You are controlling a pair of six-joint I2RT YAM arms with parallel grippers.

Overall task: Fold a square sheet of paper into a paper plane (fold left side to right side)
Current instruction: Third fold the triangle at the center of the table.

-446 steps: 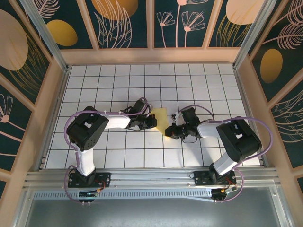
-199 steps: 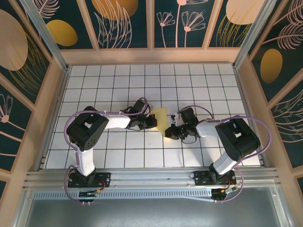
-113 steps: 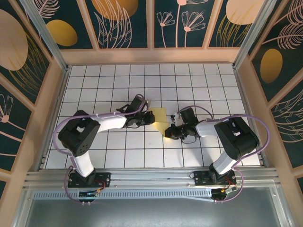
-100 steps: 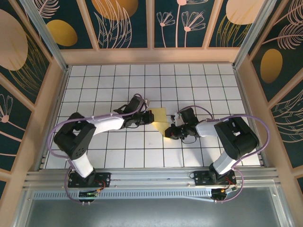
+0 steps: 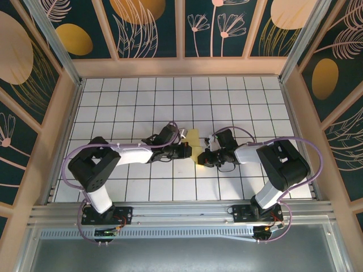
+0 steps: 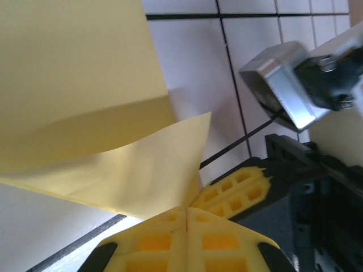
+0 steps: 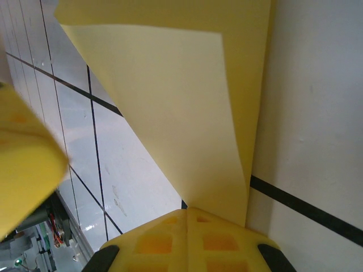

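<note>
top external: paper point(image 5: 194, 139) between left end effector point(image 5: 186, 152), right end effector point(image 5: 205, 158); both clamp it

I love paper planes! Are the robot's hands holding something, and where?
The left gripper and right gripper each pinch the yellow paper near a corner.

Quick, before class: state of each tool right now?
Left tool: closed on the square sheet of paper.
Right tool: closed on the same sheet.

No text, number, brand or label is legible anywhere: the square sheet of paper point(image 5: 195, 139) is plain, and the tabletop point(image 5: 227, 102) bears only black grid lines.
</note>
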